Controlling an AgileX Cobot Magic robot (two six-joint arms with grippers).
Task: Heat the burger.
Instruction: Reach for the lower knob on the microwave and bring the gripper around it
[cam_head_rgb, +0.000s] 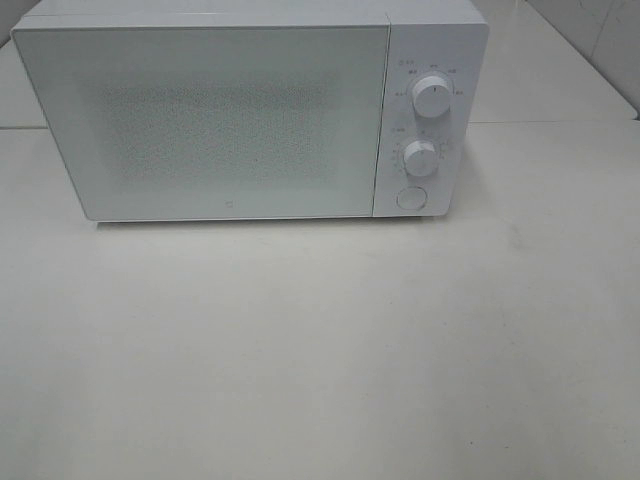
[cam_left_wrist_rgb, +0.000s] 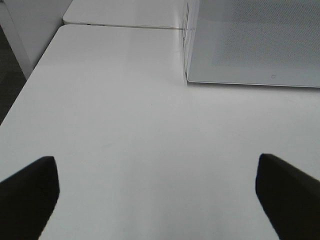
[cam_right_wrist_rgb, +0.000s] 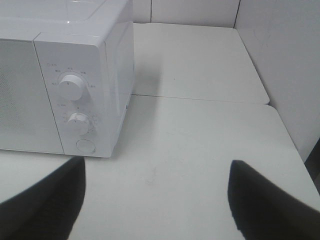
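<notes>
The burger is not in view in any frame, and neither is the pink plate. A white microwave (cam_head_rgb: 250, 110) stands at the back of the white table with its door shut. It has two round knobs (cam_head_rgb: 430, 97) and a round button on its right panel. It also shows in the left wrist view (cam_left_wrist_rgb: 255, 42) and the right wrist view (cam_right_wrist_rgb: 65, 80). My left gripper (cam_left_wrist_rgb: 157, 200) is open and empty over bare table, in front of the microwave's left corner. My right gripper (cam_right_wrist_rgb: 157, 200) is open and empty, in front of the microwave's control panel. Neither arm shows in the exterior high view.
The white table (cam_head_rgb: 320, 350) is made of joined tabletops with a seam behind the microwave. White walls (cam_right_wrist_rgb: 280, 60) stand close on the right and at the back. The table's left edge (cam_left_wrist_rgb: 20, 95) drops to a dark floor.
</notes>
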